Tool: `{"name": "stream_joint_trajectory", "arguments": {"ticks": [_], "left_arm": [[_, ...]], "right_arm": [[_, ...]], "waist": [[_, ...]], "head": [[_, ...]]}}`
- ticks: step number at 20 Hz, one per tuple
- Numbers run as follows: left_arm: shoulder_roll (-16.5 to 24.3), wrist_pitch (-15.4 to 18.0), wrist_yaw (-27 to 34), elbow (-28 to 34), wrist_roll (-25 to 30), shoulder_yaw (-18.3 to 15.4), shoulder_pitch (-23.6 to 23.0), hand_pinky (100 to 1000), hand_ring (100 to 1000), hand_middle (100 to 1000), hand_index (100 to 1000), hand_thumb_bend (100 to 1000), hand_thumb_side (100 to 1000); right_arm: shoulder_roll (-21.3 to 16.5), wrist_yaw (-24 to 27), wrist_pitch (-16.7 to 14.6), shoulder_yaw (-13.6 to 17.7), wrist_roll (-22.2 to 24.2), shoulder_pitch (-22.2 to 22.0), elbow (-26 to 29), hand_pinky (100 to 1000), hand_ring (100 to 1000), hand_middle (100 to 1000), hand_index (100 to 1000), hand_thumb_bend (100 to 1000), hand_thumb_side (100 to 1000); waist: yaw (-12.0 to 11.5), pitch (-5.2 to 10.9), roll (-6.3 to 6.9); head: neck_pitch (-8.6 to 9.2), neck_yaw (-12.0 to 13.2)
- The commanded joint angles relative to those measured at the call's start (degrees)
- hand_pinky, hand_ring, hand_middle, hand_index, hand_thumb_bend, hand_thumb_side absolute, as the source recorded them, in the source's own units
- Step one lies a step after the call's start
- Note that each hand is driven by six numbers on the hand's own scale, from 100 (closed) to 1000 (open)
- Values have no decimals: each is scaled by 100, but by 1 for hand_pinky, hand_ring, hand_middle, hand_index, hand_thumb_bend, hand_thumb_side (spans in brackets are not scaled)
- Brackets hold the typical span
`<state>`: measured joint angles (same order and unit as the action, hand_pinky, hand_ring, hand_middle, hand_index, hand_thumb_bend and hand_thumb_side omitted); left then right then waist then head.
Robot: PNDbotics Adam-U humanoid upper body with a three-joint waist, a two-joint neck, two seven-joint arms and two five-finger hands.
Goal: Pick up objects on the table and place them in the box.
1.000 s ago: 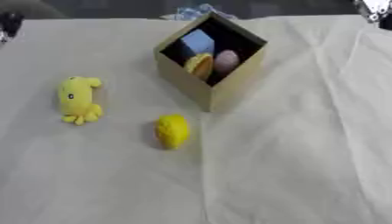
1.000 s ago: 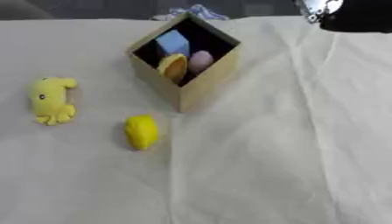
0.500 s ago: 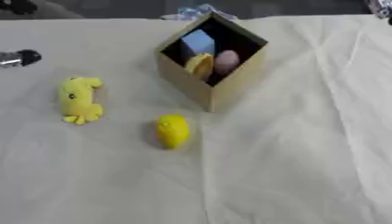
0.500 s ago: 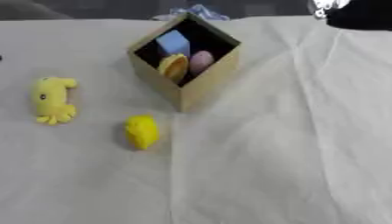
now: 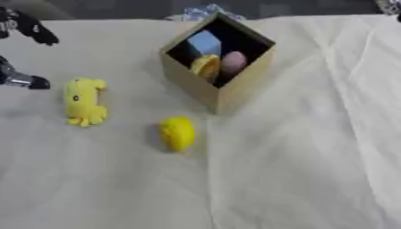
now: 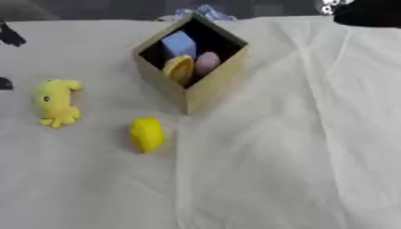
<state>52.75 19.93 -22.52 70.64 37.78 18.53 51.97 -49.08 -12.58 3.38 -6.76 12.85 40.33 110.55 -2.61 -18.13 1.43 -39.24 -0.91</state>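
Observation:
A cardboard box (image 5: 235, 91) stands open at the back centre of the table, turned corner-on. Inside it lie a blue piece (image 5: 205, 42), a yellow piece (image 5: 207, 67) and a pink piece (image 5: 233, 62). A yellow plush toy (image 5: 83, 101) lies on the cloth to the box's left. A small yellow rounded object (image 5: 178, 133) lies in front of the box. My left hand (image 5: 28, 27) reaches in at the left edge, open, its fingers spread just above and left of the plush toy without touching it. At the top right corner, a black part of my right hand (image 6: 366, 11) shows.
A cream cloth (image 5: 297, 170) covers the table, with creases running down the right half. Something bluish and crumpled (image 5: 197, 12) lies behind the box at the far edge.
My left hand has come in from the left edge and now sits close to the plush toy. The toys and the box have not moved.

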Motion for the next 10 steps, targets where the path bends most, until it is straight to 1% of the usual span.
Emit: {"name": "stream_joint_trajectory", "arguments": {"ticks": [1,4,10], "left_arm": [[62,13,199,-35,180,81,175,849,780,722,862,606,542],[-59,-39,231,-134,289,194,277,850,784,725,864,621,536],[-317,-56,-64,-413,421,364,432,863,816,756,876,672,540]], "right_arm": [[-60,21,27,46,-18,112,0,883,794,677,847,100,463],[-17,28,37,41,-24,129,-17,882,793,675,846,100,468],[37,39,48,48,-27,147,-25,882,789,671,844,100,471]], "waist": [[-7,132,11],[-1,130,23],[25,123,31]], "head": [[-7,-2],[-24,10],[-39,16]]}}
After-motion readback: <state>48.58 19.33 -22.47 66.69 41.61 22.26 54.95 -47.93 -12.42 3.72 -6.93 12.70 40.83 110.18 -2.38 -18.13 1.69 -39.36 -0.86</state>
